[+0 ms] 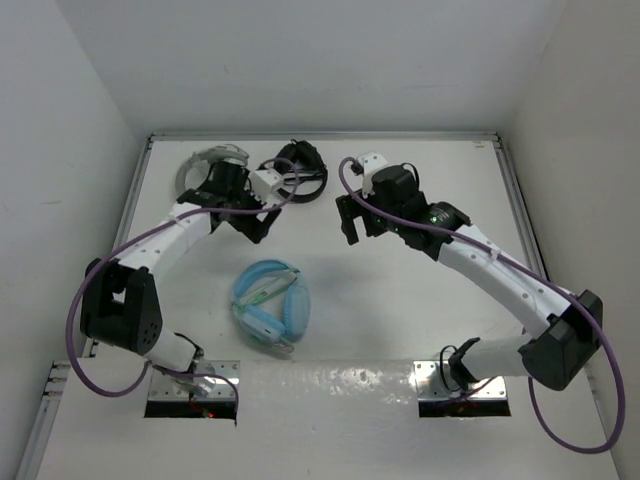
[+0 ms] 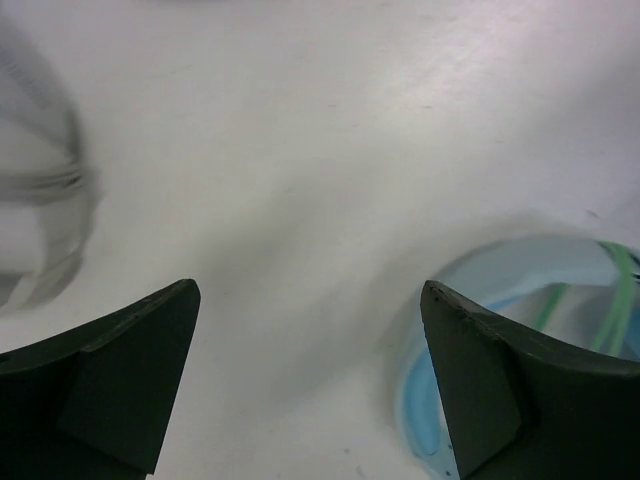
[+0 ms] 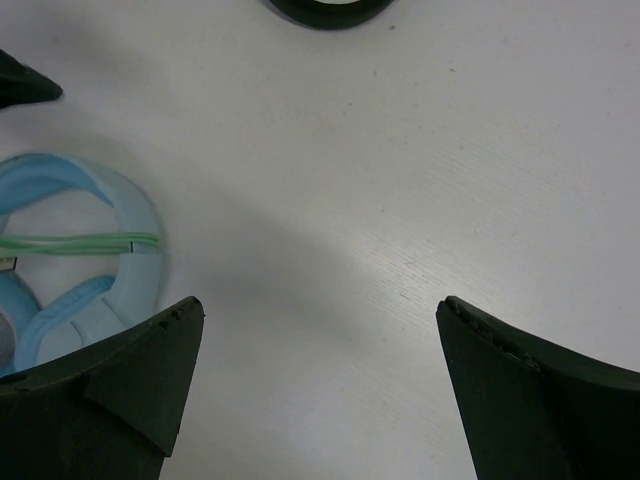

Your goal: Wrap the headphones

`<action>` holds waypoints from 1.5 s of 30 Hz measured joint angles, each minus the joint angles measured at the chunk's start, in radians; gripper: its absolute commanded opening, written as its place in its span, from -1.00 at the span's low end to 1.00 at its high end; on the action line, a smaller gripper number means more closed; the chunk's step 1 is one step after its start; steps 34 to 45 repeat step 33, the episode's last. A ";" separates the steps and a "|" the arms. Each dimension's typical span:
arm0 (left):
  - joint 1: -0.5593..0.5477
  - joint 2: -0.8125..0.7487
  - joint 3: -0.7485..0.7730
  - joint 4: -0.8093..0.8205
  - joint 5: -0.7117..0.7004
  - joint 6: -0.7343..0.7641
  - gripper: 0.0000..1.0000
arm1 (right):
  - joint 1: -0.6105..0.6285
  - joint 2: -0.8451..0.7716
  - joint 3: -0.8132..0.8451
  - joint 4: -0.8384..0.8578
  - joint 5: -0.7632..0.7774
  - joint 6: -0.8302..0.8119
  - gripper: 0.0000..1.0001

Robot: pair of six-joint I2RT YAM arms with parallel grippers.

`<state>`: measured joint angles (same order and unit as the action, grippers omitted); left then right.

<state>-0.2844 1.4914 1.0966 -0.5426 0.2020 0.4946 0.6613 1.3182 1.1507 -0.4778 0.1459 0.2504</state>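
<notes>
The light blue headphones (image 1: 270, 306) lie folded on the white table, between and in front of both grippers. Their pale green cable (image 1: 264, 291) runs across the headband. My left gripper (image 1: 256, 227) is open and empty, above the table to the upper left of the headphones. In the left wrist view the gripper (image 2: 310, 290) frames bare table, with the headphones (image 2: 520, 285) at the lower right behind the right finger. My right gripper (image 1: 360, 228) is open and empty, to the upper right of them. In the right wrist view the gripper (image 3: 320, 305) is over bare table, with the headphones (image 3: 85, 270) and cable (image 3: 80, 243) at the left.
Grey-white headphones (image 1: 203, 166) lie at the back left, blurred in the left wrist view (image 2: 40, 200). Black headphones (image 1: 300, 166) lie at the back middle, their edge showing in the right wrist view (image 3: 328, 10). White walls enclose the table on three sides.
</notes>
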 measured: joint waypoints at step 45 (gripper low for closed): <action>0.581 -0.053 0.138 -0.115 -0.401 -0.399 0.94 | -0.470 -0.151 -0.261 -0.019 0.029 0.178 0.98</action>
